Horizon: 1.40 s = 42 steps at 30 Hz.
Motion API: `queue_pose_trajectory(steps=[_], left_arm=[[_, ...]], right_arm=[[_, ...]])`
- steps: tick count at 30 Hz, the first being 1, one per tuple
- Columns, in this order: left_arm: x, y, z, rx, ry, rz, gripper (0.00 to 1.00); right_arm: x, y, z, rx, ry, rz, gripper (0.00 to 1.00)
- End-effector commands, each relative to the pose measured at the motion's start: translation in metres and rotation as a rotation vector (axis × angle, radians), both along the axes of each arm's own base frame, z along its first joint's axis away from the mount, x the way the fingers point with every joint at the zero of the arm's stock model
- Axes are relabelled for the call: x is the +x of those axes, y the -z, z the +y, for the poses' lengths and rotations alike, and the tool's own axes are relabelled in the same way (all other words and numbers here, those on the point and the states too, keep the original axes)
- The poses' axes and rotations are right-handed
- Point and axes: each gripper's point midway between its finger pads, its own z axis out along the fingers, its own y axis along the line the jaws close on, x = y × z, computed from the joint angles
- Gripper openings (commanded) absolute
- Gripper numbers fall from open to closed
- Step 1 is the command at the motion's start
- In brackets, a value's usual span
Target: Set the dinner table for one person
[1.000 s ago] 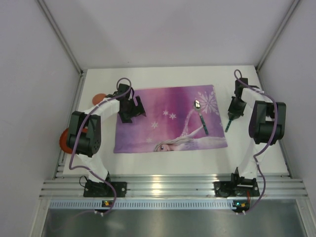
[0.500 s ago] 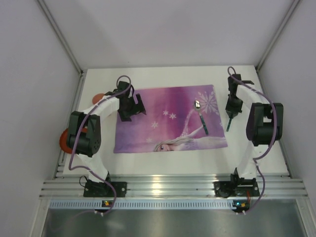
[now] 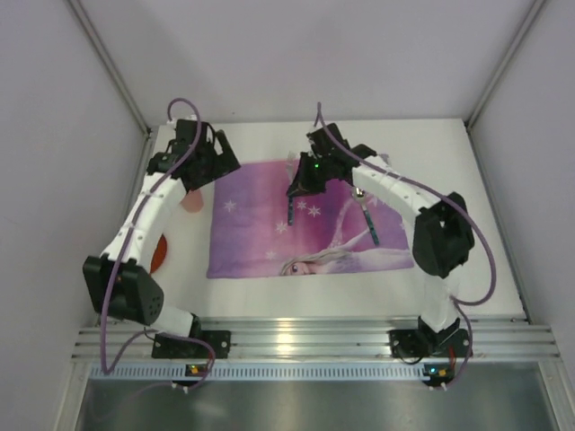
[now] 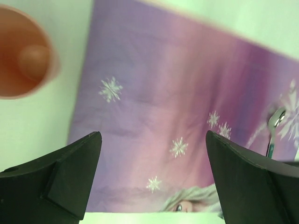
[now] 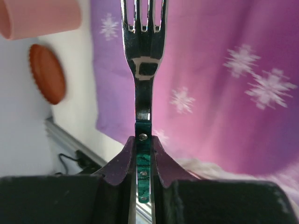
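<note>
While your right pincer (image 5: 144, 140) pinches the fork (image 5: 142, 56) by its green handle above the purple placemat (image 5: 224, 102), your left pincer (image 4: 152, 140) hangs spread wide near the pink cup (image 4: 23, 56).

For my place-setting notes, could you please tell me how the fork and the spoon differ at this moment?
The fork is gripped by its handle in the right claw; the spoon lies free on the placemat. The fork is over the placemat's middle; the spoon lies nearer its right side. The fork ends in tines, the spoon in a rounded bowl. Both have shiny metal heads and dark green handles.
</note>
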Motion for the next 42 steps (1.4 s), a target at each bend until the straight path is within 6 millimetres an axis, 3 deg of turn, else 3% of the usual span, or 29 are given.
queue_pose_trajectory(steps=[1,2,3,5,6,8,9,15,19,22,24,25,27,28,30,31,35,37,38,39,41,42], left_arm=[[-0.035,-0.039,0.043,0.089,-0.123,-0.108,0.98],[-0.047,-0.054,0.05,0.093,-0.143,-0.156,0.98],[-0.054,-0.058,0.055,0.101,-0.158,-0.167,0.98],[-0.073,-0.059,0.063,0.115,-0.171,-0.174,0.98],[-0.079,-0.059,0.066,0.124,-0.18,-0.169,0.98],[-0.09,-0.057,0.073,0.144,-0.192,-0.154,0.98],[-0.097,-0.053,0.076,0.154,-0.193,-0.135,0.98],[-0.115,-0.064,0.081,0.153,-0.199,-0.159,0.98],[-0.121,-0.062,0.082,0.152,-0.201,-0.145,0.98],[-0.119,-0.058,0.08,0.148,-0.194,-0.131,0.98],[-0.116,-0.058,0.079,0.141,-0.191,-0.133,0.98],[-0.114,-0.057,0.078,0.143,-0.19,-0.129,0.98],[-0.109,-0.058,0.078,0.146,-0.184,-0.134,0.98],[-0.105,-0.056,0.078,0.148,-0.182,-0.127,0.98],[-0.097,-0.055,0.081,0.152,-0.186,-0.13,0.98],[-0.092,-0.05,0.083,0.151,-0.188,-0.115,0.98],[-0.071,-0.041,0.102,0.111,-0.236,-0.09,0.98],[-0.059,-0.035,0.109,0.098,-0.254,-0.078,0.98],[-0.054,-0.034,0.113,0.101,-0.265,-0.076,0.98],[-0.049,-0.033,0.115,0.103,-0.266,-0.075,0.98],[-0.038,-0.024,0.124,0.103,-0.287,-0.059,0.98],[-0.034,-0.019,0.127,0.095,-0.296,-0.049,0.98]], right_arm=[[0.02,-0.013,0.079,0.284,-0.064,0.053,0.0],[0.022,-0.013,0.092,0.303,-0.072,0.061,0.0],[0.021,-0.011,0.116,0.322,-0.109,0.065,0.0],[0.017,-0.007,0.138,0.341,-0.131,0.087,0.0],[0.011,0.001,0.154,0.345,-0.153,0.106,0.0],[0.003,0.016,0.166,0.338,-0.154,0.151,0.0],[-0.007,0.033,0.174,0.319,-0.164,0.182,0.0],[-0.036,0.088,0.188,0.26,-0.181,0.282,0.0],[-0.039,0.102,0.19,0.241,-0.181,0.284,0.01],[-0.029,0.103,0.188,0.241,-0.164,0.255,0.14],[-0.018,0.1,0.186,0.248,-0.141,0.24,0.24],[-0.015,0.098,0.186,0.255,-0.138,0.236,0.4],[-0.007,0.09,0.184,0.272,-0.131,0.227,0.6],[-0.006,0.085,0.183,0.28,-0.131,0.227,0.74],[-0.007,0.068,0.177,0.295,-0.146,0.206,0.83],[-0.008,0.06,0.174,0.3,-0.152,0.198,0.92],[-0.02,0.011,0.151,0.331,-0.198,0.123,0.97],[-0.026,-0.02,0.128,0.345,-0.209,0.064,0.98],[-0.021,-0.03,0.114,0.349,-0.197,0.04,0.97],[-0.028,-0.046,0.098,0.357,-0.194,0.015,0.98],[-0.018,-0.053,0.065,0.348,-0.147,-0.01,0.98],[-0.024,-0.057,0.044,0.342,-0.126,-0.012,0.98]])
